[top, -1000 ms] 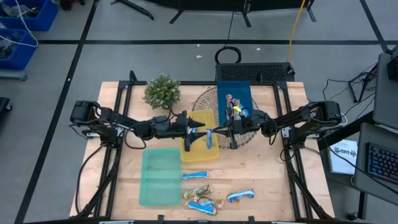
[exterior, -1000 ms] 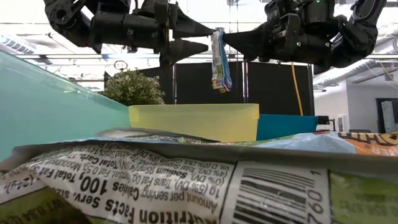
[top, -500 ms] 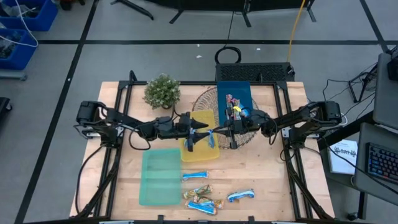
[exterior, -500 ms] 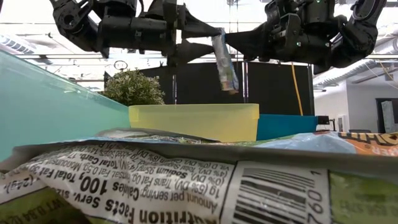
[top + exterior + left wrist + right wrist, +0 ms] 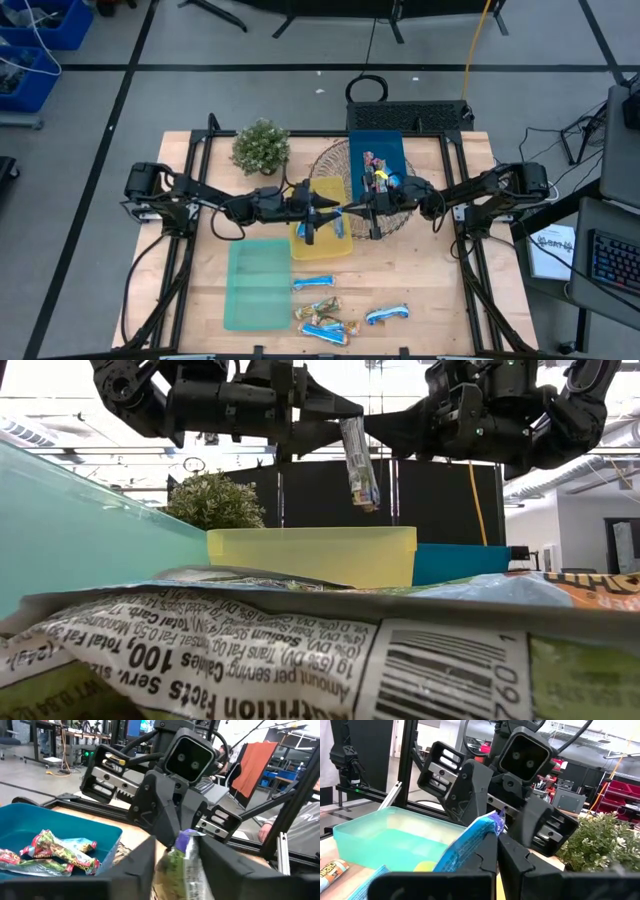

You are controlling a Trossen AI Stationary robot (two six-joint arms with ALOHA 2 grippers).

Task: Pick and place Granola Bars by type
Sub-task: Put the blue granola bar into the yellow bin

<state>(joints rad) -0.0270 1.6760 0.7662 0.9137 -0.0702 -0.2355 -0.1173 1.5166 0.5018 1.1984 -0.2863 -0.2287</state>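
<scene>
Both grippers meet on one granola bar (image 5: 358, 460) above the yellow tray (image 5: 322, 243).
Right gripper (image 5: 347, 211) fingers are pressed together, pinching the bar's top edge; I see it hanging down from them in the low view. Left gripper (image 5: 332, 211) fingers stand partly spread, one each side of the bar; contact I cannot confirm. More bars (image 5: 345, 315) lie at 6 o'clock on the table (image 5: 420, 280), others in the blue tray (image 5: 377, 160) at 12 o'clock.
</scene>
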